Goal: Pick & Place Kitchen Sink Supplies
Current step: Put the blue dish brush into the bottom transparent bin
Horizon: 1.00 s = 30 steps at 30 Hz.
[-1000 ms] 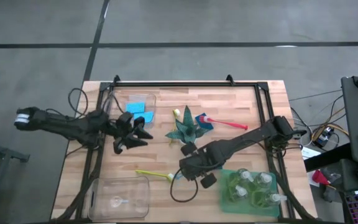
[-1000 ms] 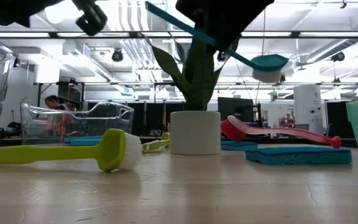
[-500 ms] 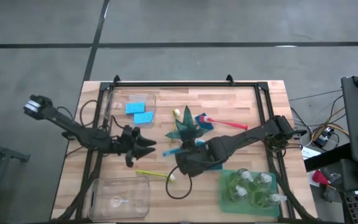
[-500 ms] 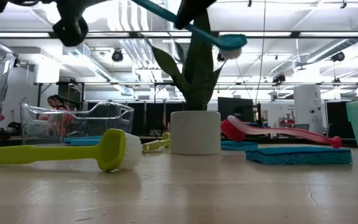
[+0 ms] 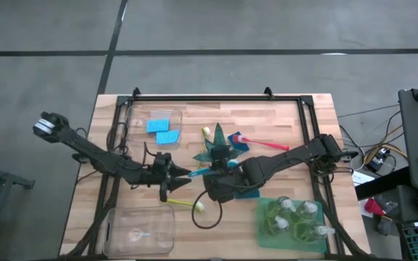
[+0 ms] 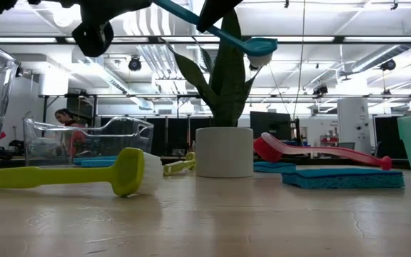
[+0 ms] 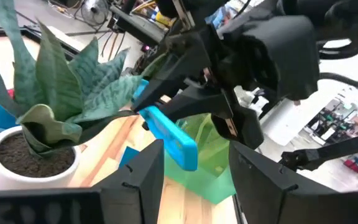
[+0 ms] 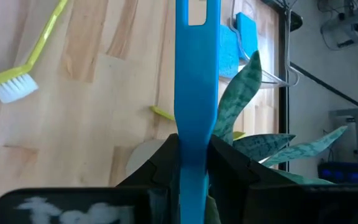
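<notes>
Pump bottles (image 5: 296, 217) in green tray (image 5: 265, 233)

A robotics lab: wooden table (image 5: 281, 119), ceiling strip lights (image 6: 377, 41), cables (image 5: 378, 154), bare grey floor (image 5: 267, 29).

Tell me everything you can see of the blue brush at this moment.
The blue brush is a slim, plastic-looking tool with a flat handle, slotted near its end, and a white-bristled teal head. It is airborne, held mid-handle in the right gripper, tilted beside the potted plant. The open left gripper faces its handle end without touching.
</notes>
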{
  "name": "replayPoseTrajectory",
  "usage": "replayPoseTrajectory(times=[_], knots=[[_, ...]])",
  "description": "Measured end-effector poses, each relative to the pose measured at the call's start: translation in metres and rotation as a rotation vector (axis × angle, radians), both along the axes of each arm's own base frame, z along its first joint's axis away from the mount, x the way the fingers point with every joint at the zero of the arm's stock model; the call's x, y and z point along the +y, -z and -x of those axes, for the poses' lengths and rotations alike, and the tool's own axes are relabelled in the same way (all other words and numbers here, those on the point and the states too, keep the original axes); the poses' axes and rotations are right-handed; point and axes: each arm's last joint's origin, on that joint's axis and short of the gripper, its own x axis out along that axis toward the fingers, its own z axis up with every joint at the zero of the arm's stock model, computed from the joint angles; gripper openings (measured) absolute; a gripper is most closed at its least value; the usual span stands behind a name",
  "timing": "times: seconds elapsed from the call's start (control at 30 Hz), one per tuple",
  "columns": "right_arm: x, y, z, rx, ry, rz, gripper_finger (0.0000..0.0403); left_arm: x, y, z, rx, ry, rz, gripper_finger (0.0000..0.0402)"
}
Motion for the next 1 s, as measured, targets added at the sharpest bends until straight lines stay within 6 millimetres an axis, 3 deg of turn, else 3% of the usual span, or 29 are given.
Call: replayPoseTrajectory(times=[0.2,0.5,0.7,1.0], knots=[[0.000,0.000,0.000,0.000,0.002,-0.003,0.0066,-0.004,-0.002,-0.007,0.023,0.020,-0.048,0.0157],[0.001,0.001,0.000,0.013,-0.025,-0.012,0.0066,-0.004,0.002,-0.008,0.071,0.007,-0.090,0.0017],[0.005,0.002,-0.001,0.034,-0.091,-0.100,0.0077,-0.003,0.002,-0.005,0.086,0.034,-0.094,0.0019],[0.021,-0.009,0.004,0.008,-0.219,-0.191,0.0142,0.005,-0.012,0.017,0.112,0.087,-0.104,0.0010]])
